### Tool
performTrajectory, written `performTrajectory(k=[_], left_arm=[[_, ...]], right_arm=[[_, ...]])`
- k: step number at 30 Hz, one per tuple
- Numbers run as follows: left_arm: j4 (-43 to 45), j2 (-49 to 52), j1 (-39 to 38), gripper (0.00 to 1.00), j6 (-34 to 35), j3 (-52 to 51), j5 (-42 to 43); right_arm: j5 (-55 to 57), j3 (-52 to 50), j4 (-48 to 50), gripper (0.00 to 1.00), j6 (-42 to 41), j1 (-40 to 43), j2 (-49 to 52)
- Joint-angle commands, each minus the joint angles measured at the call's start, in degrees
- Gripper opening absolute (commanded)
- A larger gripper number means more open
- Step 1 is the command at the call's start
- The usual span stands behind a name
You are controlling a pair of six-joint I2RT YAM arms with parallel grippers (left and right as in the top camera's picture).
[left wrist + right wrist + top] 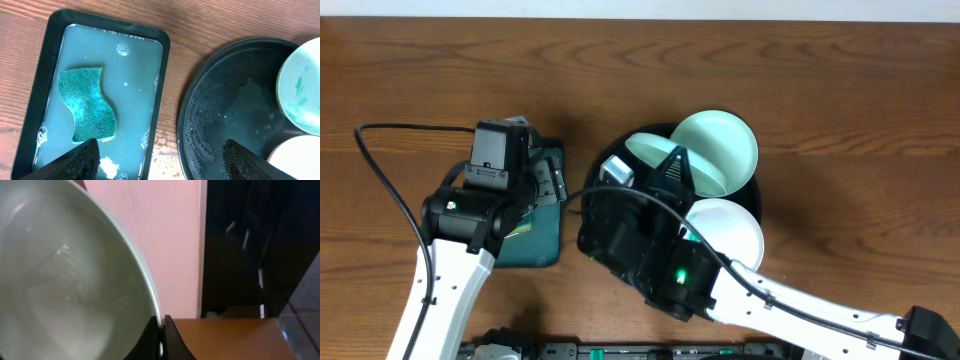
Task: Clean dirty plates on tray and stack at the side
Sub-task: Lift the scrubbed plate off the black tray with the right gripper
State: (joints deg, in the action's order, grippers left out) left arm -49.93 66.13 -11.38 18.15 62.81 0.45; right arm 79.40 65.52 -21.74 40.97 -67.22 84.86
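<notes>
Overhead: right gripper [668, 163] jaws clamped on rim of tilted mint plate [645, 150] above black tray [762, 200]; 2nd mint plate [720, 140] and white plate [730, 232] resting on tray. Left wrist: left gripper [161, 162] jaws wide apart over green tray [48, 65], sponge [90, 105] on its floor [135, 80]. Right wrist: plate rim pinched between fingers [175, 347].

Bare table [860, 90] lies open right of the tray [225, 100], whose left floor is free, but the right arm [650, 250] and its held plate [642, 148] hang above it and two plates [720, 140] fill its right side.
</notes>
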Motion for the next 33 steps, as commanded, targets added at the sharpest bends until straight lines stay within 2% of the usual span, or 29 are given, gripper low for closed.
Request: performTrajectory(k=[1,3,7,10,12,15,17,20,23,26,30,33], left_arm=[[-0.1,0.1,-0.2,0.79,0.1,0.0,-1.1],[-0.1,0.1,-0.2,0.79,0.1,0.0,-1.1],[-0.5,0.1,-0.2,0.79,0.1,0.0,-1.1],[-0.2,0.1,-0.2,0.79,0.1,-0.1,-1.1],[-0.4,0.1,-0.2,0.79,0.1,-0.1,-1.1],[-0.2,0.1,-0.2,0.79,0.1,-0.1,-1.1],[-0.1,0.1,-0.2,0.79,0.1,-0.1,-1.1],[0.0,0.1,-0.2,0.79,0.1,-0.3,-1.1],[0.3,0.1,-0.2,0.79,0.1,-0.3,-1.1],[0.3,0.1,-0.2,0.79,0.1,-0.3,-1.1],[0.1,0.1,-0.2,0.79,0.1,-0.3,-1.1],[0.0,0.1,-0.2,0.79,0.1,-0.3,-1.1]], right_arm=[[-0.2,0.6,0.3,0.01,0.6,-1.5,-0.5],[-4.1,0.5,-0.1,0.01,-2.0,-0.1,-0.2],[2.2,0.5,1.5,0.01,-2.6,-2.0,0.2],[-7.1,0.5,-2.2,0.01,-9.0,-1.0,0.3],[-0.8,0.5,-2.0,0.01,-10.3,-2.5,0.1],[-11.1,0.5,-5.7,0.01,-15.8,-1.0,0.1],[-3.9,0.5,-7.2,0.01,-17.4,-0.9,0.0],[-9.3,0.5,-7.8,0.01,-18.4,0.2,-0.2],[-7.7,0.5,-8.1,0.01,-22.8,0.6,-1.0],[-23.6,0.5,-12.2,0.01,-34.6,3.8,-1.4],[-44.0,0.4,-17.7,0.01,-52.4,15.3,-1.2],[-56.1,0.4,-19.1,0.01,-57.7,24.8,-1.6]])
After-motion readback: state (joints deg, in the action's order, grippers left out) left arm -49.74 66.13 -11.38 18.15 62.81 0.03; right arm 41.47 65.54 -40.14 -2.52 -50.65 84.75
